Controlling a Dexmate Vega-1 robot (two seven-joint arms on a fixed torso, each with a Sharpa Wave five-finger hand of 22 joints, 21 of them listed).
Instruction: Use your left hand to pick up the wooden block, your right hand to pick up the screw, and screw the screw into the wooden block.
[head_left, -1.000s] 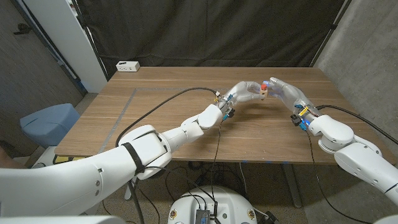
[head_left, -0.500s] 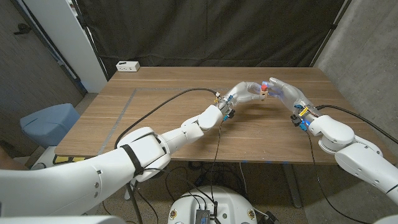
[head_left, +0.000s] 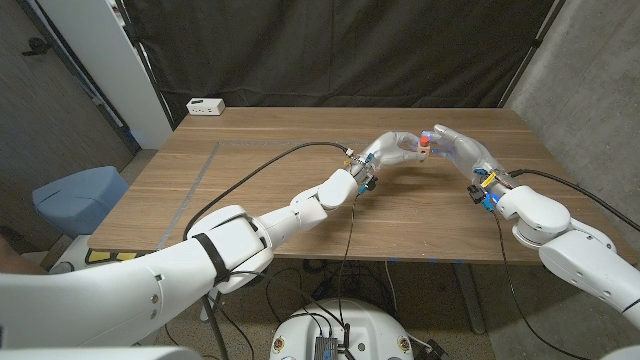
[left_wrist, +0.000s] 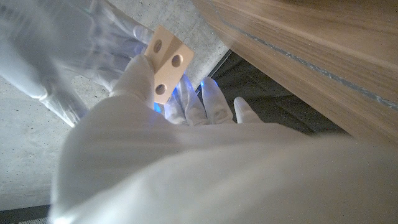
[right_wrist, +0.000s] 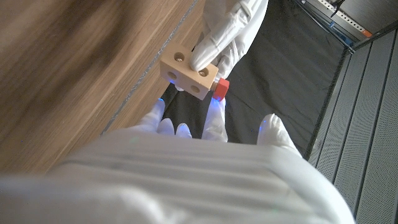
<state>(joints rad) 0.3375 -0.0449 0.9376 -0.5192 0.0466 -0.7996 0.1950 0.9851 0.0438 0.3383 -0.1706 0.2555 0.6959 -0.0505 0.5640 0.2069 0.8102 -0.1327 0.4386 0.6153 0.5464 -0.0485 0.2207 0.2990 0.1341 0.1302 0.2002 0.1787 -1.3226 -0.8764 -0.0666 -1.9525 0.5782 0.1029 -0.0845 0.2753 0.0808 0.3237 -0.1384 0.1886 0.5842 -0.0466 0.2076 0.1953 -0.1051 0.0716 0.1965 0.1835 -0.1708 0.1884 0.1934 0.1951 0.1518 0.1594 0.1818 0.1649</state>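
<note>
Left hand (head_left: 392, 147) raised above the far middle of the wooden table (head_left: 260, 200), fingers closed around the wooden block (head_left: 424, 147), with the fingertips pressing on the block's faces in the right wrist view (right_wrist: 205, 55). Right hand (head_left: 455, 146) directly opposite, just right of the block, fingers reaching toward it and open near the red screw (head_left: 427, 138) at the block's side. Block held clear of the tabletop, between the two hands, with round holes showing on its faces (left_wrist: 166, 60) (right_wrist: 189, 70). Screw head against the block's edge (right_wrist: 221, 88); whether the thread is seated in a hole cannot be told. Black cable (head_left: 262, 165) along the left arm. White power strip (head_left: 205, 106) on the far left corner of the table.
</note>
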